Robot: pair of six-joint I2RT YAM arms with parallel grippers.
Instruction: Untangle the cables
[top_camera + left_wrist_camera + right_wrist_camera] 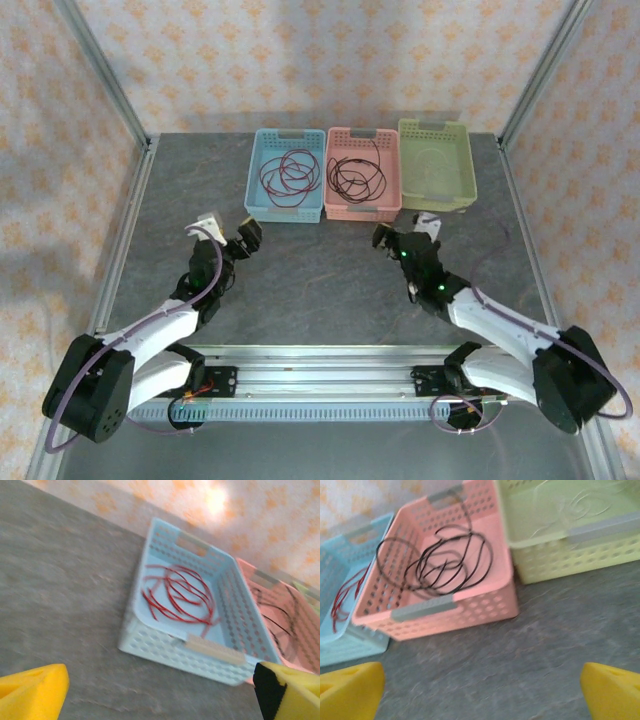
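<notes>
The red cable point(285, 178) lies coiled in the blue basket point(284, 215). A black cable point(355, 175) lies looped in the pink basket point(362, 212). In the green basket point(440, 203) rests a faint whitish cable point(580, 502). My left gripper point(228, 230) hovers open over the table in front of the blue basket, nothing between its yellow pads point(35, 690). In front of the pink and green baskets my right gripper point(406, 232) is open and holds nothing. The left wrist view has the red cable point(180, 597) ahead; the right wrist view has the black cable point(445, 565) ahead.
The three baskets stand side by side at the back of the grey table point(300, 290). Metal frame posts point(110, 90) rise at the table's back corners. A rail point(320, 385) with both arm bases runs along the near edge.
</notes>
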